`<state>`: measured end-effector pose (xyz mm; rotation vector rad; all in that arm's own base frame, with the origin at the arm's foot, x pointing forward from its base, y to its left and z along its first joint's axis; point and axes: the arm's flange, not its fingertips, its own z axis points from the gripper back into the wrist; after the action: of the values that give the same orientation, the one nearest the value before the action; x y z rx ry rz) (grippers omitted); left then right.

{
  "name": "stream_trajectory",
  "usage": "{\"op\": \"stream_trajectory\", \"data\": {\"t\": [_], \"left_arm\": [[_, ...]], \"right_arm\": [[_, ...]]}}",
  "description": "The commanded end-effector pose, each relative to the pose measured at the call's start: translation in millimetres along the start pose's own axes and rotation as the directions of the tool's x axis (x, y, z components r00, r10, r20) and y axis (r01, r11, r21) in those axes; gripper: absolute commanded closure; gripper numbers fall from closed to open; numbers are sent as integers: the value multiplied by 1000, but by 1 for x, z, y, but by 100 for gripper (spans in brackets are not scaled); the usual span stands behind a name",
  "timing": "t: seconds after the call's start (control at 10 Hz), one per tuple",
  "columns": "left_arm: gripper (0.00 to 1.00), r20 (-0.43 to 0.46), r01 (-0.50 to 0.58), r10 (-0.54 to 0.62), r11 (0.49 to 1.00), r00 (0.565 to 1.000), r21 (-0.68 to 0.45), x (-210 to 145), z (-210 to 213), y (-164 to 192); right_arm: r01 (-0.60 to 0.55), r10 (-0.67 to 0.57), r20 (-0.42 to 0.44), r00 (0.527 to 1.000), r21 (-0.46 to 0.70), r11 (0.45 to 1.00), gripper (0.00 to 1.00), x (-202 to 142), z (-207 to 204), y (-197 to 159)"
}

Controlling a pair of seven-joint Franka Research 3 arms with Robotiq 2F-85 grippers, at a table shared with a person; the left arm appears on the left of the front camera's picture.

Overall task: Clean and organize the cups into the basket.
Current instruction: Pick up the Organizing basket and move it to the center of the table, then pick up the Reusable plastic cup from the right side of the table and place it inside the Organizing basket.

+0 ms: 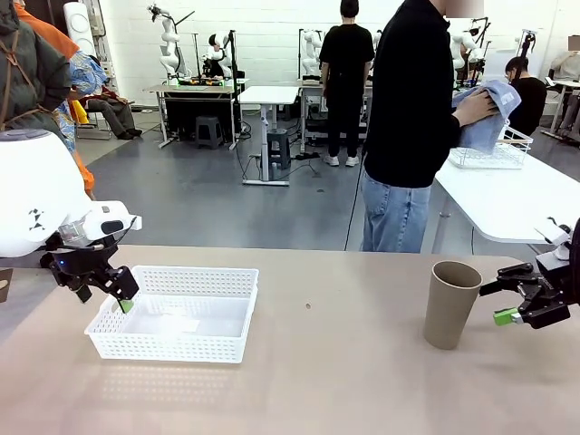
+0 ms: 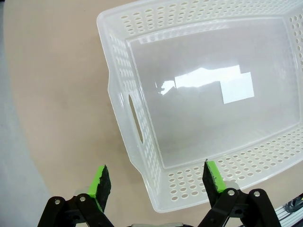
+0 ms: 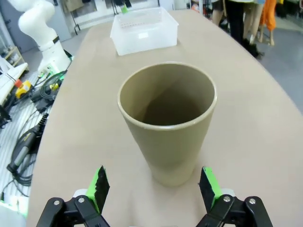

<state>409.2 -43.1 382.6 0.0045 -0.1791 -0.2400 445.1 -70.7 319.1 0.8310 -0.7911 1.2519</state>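
Fingers on right gripper [image 1: 503, 301] spread wide facing the tan cup [image 3: 170, 142], guessing it's lining up a grab; left gripper [image 2: 156, 177] hovers, fingers apart, over the basket [image 2: 122, 85].

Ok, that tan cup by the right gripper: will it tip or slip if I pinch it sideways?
The cup stands tall on a narrower base, so a push near the rim would likely tip it. It looks empty, so probably light. Its tapered matte wall may slide between the pads of the right gripper.
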Motion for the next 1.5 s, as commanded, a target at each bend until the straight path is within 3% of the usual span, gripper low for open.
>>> {"op": "stream_trajectory", "data": {"t": [0.0, 0.5, 1.4], "left_arm": [[0, 4, 23, -24, 999, 1000, 44, -11, -19, -2], [0, -23, 42, -41, 999, 999, 31, -18, -41, -4], [0, -118, -7, 10, 1000, 993, 26, -13, -57, -3]], "right_arm": [[-85, 86, 69, 994, -17, 996, 0, -10, -10, -17], [-25, 24, 50, 998, 6, 1000, 0, -19, -42, -44], [-28, 20, 53, 998, 158, 987, 0, -6, -95, -41]]}}
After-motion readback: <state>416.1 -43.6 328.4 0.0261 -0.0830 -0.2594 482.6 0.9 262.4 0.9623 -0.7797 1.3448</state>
